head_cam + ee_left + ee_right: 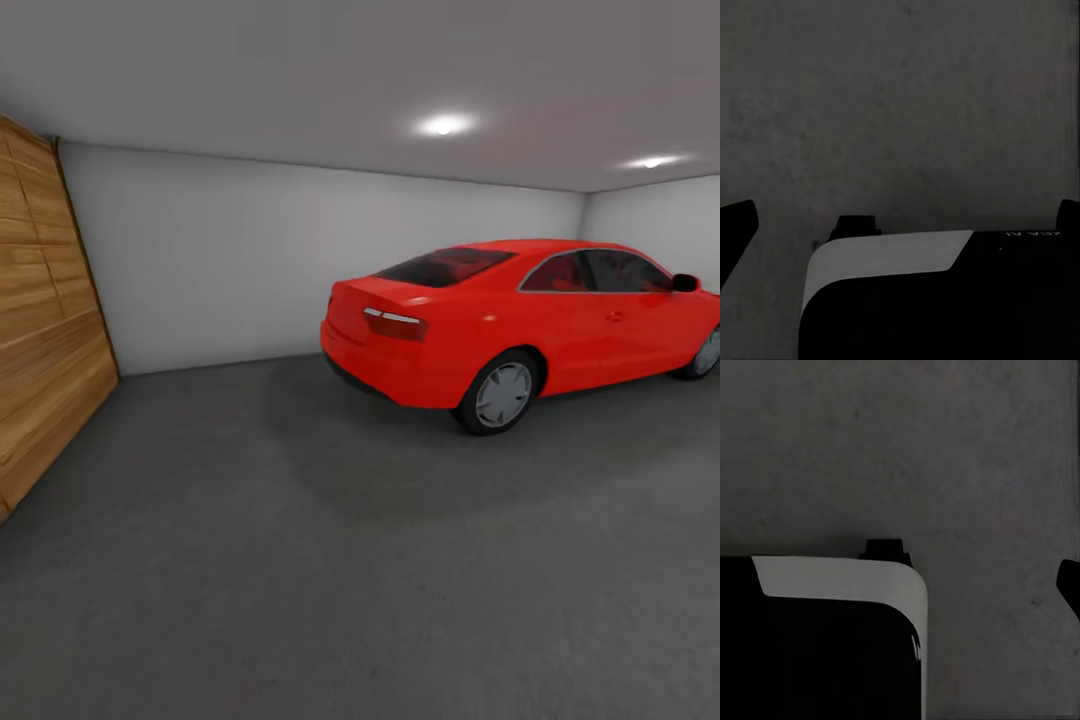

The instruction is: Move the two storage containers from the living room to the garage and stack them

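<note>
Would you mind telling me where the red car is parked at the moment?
In the head view, the red car stands right of centre on the dark grey concrete floor, its rear towards the wooden panelled door on the left, with the white back wall behind it.

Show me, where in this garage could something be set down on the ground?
The broad grey floor lies bare between the wooden doors and the red car, back to the white wall. The car crowds the far right.
</note>
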Motion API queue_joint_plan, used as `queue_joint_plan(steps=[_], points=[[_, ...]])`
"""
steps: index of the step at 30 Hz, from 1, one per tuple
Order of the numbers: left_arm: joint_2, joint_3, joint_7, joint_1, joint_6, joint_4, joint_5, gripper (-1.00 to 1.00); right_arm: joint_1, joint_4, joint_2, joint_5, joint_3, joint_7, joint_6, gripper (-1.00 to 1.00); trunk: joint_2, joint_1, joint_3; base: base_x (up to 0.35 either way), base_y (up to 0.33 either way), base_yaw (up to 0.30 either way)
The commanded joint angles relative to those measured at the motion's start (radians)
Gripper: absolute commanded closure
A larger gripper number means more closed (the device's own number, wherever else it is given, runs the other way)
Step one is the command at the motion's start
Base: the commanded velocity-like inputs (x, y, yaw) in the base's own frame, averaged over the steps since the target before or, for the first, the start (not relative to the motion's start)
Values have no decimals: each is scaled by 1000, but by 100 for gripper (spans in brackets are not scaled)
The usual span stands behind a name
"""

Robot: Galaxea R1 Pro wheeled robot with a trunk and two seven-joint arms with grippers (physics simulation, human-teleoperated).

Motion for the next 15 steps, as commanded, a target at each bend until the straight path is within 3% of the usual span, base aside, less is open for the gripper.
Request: queue_joint_plan(steps=[1, 15], points=[[0, 1, 0, 1, -1, -2, 0, -100, -1, 0, 0, 0, 0, 0, -1, -100, 0, 0, 0, 0, 0, -264], [0, 1, 0, 1, -1, -2, 0, -100, -1, 0, -1, 0, 0, 0, -1, -100, 0, 0, 7, 0, 0, -264]])
